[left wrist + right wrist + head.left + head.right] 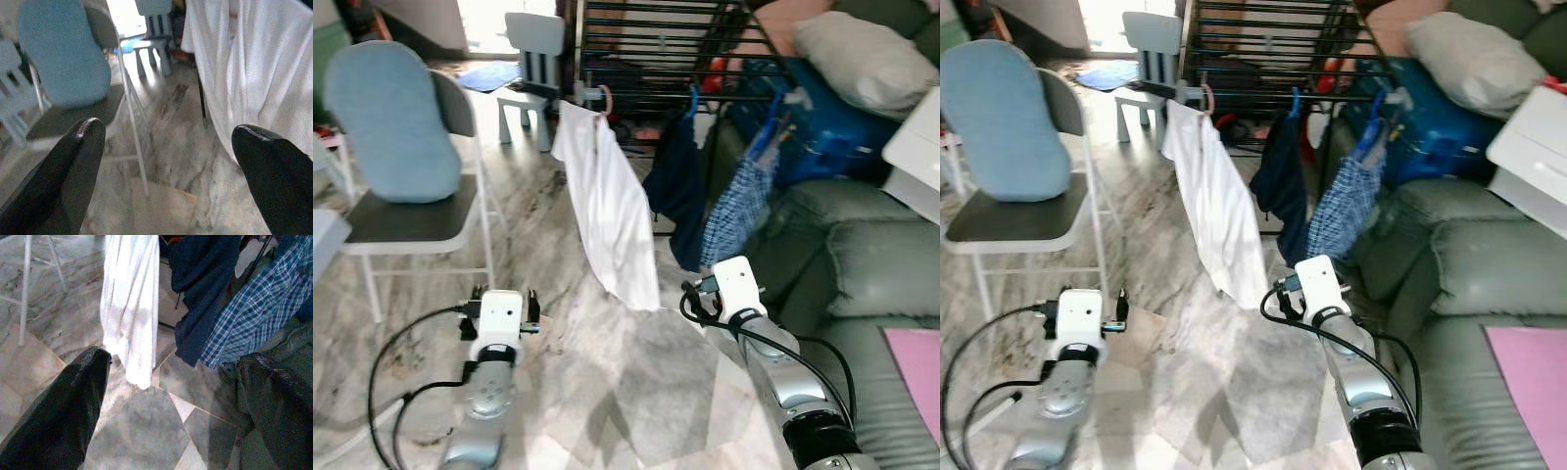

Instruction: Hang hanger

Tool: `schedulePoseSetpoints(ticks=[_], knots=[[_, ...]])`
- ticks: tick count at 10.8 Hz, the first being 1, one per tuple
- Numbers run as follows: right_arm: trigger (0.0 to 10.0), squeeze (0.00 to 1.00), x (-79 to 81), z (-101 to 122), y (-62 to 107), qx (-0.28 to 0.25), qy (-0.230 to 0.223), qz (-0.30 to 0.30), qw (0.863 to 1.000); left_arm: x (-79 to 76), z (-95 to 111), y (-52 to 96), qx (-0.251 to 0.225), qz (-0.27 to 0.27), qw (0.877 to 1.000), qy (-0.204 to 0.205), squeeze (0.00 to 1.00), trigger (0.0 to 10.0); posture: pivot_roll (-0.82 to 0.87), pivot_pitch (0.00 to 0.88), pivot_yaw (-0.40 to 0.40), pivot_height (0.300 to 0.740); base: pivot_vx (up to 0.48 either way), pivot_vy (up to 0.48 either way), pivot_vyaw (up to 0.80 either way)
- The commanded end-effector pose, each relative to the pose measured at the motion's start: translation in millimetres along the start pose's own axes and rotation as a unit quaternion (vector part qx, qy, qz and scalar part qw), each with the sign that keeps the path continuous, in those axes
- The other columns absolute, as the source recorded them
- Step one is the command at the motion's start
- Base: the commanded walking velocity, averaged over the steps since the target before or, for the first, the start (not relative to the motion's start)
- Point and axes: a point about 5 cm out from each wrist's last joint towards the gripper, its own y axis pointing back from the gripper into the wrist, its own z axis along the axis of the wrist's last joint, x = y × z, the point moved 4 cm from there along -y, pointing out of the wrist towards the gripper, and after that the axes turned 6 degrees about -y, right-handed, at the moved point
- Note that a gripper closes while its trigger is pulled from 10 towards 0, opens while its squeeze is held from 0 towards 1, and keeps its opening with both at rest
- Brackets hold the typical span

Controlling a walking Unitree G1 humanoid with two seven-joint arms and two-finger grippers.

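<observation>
While both grippers, left gripper (499, 297) and right gripper (705, 286), hover spread and empty, your pink hanger (604, 99) sits on the rack (656, 44), carrying the white shirt (612, 211): light, stiff; grasp its hook.

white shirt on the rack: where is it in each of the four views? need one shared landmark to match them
Left eye view: white shirt hangs at centre, from the black rack down toward the floor.
Right eye view: left of centre.
Left wrist view: along the edge beyond one finger of the left pincer, as a wide draped panel.
Right wrist view: hanging between the right pincer's fingers.
Shared landmark: the marble floor.
</observation>
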Motion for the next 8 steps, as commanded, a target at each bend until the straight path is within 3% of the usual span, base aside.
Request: schedulePoseSetpoints(ticks=[1,3,6,8], knots=[[10.0,0.00,-4.6,0,1.9,-0.005,-0.008,-0.014,1.000,-0.9,8,0.9,-0.021,-0.013,1.000,-0.005,0.00,10.0,-0.08,0.000,-0.051,0.740,0.000,0.000,0.00],[10.0,0.00,-11.6,-6,18.5,-0.025,-0.043,-0.037,0.998,11.4,17,12.7,-0.060,-0.046,0.995,-0.068,0.00,10.0,-0.10,0.000,-0.012,0.740,0.000,0.000,0.00],[10.0,0.00,-31.0,-11,50.4,-0.046,-0.068,-0.079,0.993,25.5,6,31.4,-0.039,-0.063,0.995,-0.070,0.00,10.0,-0.12,0.000,0.025,0.740,0.000,0.000,0.00],[10.0,0.00,-30.5,-12,64.7,-0.043,-0.070,-0.081,0.993,24.3,6,36.0,-0.032,-0.057,0.996,-0.057,0.00,10.0,-0.13,0.000,0.022,0.740,0.000,0.000,0.00]])
